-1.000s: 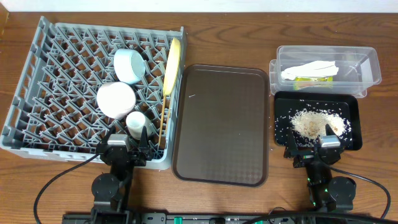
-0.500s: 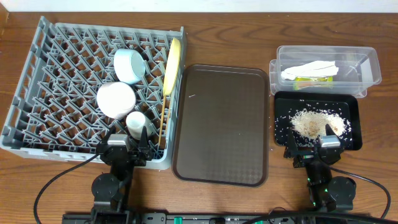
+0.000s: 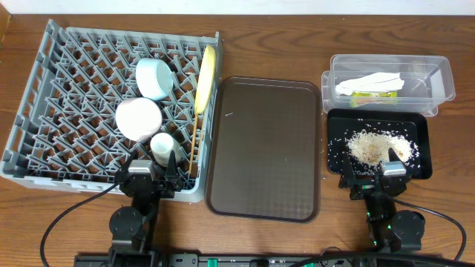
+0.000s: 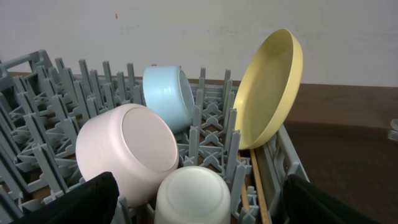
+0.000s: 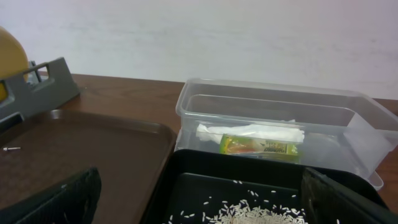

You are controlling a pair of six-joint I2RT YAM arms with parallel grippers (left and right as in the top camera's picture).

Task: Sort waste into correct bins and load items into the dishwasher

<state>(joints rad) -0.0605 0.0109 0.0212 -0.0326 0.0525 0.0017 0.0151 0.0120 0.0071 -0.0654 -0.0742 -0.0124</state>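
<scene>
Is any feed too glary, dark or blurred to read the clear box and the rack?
Overhead: evenly lit, sharp, only soft shadows around the rack. Left wrist: yellow plate crisp, nearest white cup slightly soft. Right wrist: clear box shows faint reflections, yet the wrapper reads through.

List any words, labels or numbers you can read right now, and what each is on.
Print on the green-and-orange wrapper in the clear box: too small and blurred to read.
No other words, numbers or signs are readable in any view.
</scene>
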